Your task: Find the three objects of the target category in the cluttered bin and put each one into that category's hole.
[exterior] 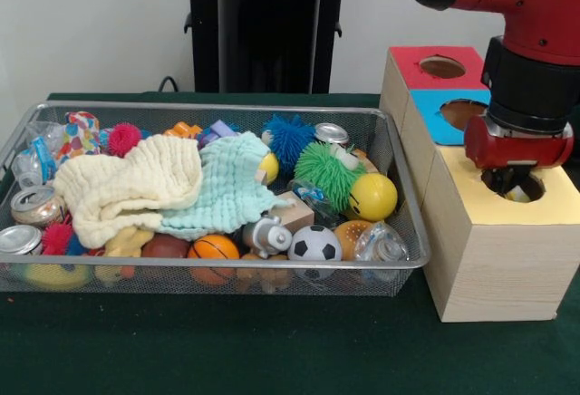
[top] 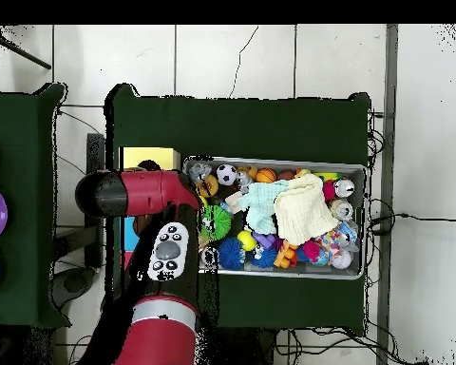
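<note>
Bin (exterior: 399, 197) first: the wide wire-mesh basket fills the table's middle in the front view, heaped with balls, cans, spiky toys and two big cloths, a cream one (exterior: 127, 187) lying over a mint one (exterior: 231, 191).

At its 3 o'clock side stand the three wooden boxes, and the yellow-topped box (exterior: 494, 232) is the nearest of them; its round hole (exterior: 524, 188) is my target.

One polka-dot cloth (exterior: 80, 134) shows at the bin's 10 o'clock corner, bunched against the mesh wall, partly buried. I judge it light, limp and not fragile: it should crumple and drape rather than hold shape, so I would pinch a raised fold at its top, clear of the cans beside it, and expect it to drag on neighbours.

My arm hangs straight down over the yellow box, wrist vertical. My gripper (exterior: 509, 182) sits right at the hole's mouth with something pale just beneath it; I cannot tell whether I am clenched or released.
</note>
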